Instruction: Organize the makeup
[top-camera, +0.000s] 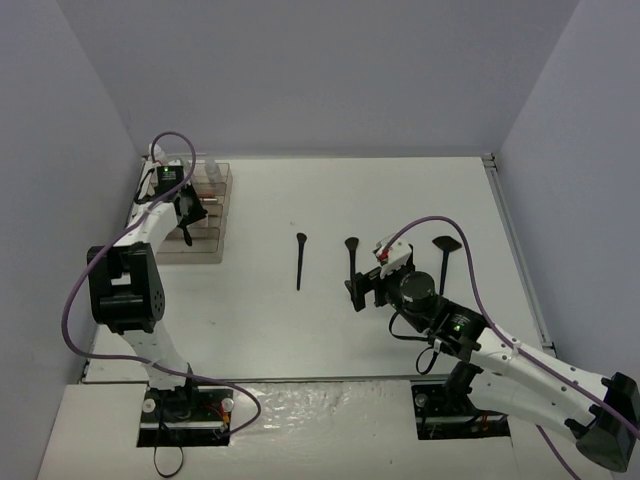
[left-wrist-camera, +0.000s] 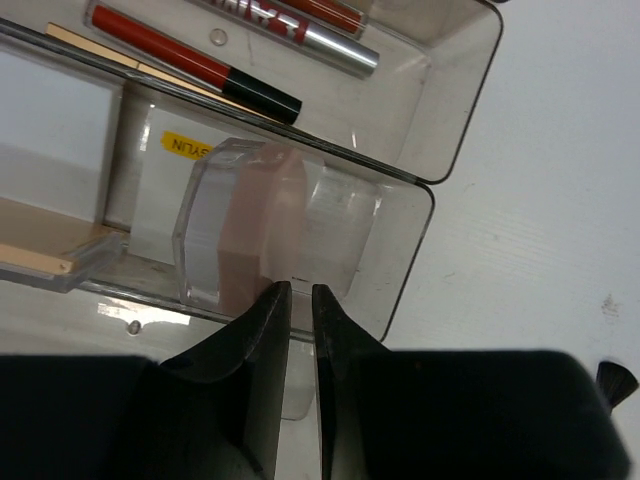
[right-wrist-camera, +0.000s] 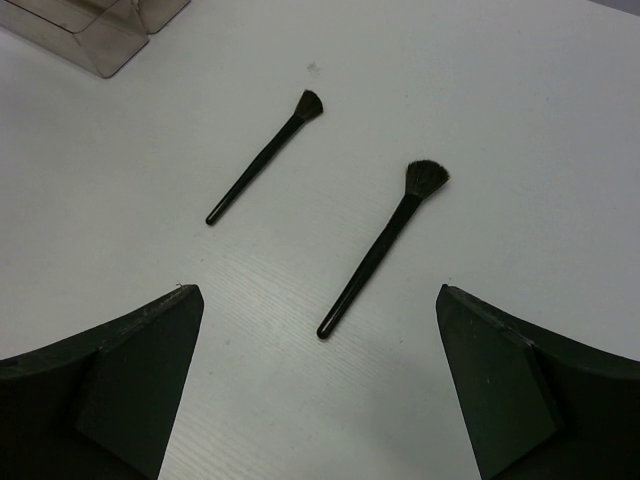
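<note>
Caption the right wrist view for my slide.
Open right pincer above a near black brush and a far black brush on the white table.

A smoky, see-through plastic tray (top-camera: 205, 252) with stepped tiers sits at the far left of the white worktop (top-camera: 400, 200), close to the left wall (top-camera: 50, 150). Seen close up, the tray's sides (left-wrist-camera: 455, 120) are thin with rounded corners, one tier above the next. Just beside it the bare worktop carries a small dark speck (left-wrist-camera: 608, 303). In the right wrist view only a corner of the tray (right-wrist-camera: 90, 40) shows. A pale grey back wall (top-camera: 320, 80) and right wall (top-camera: 590, 120) close in the worktop.
</note>
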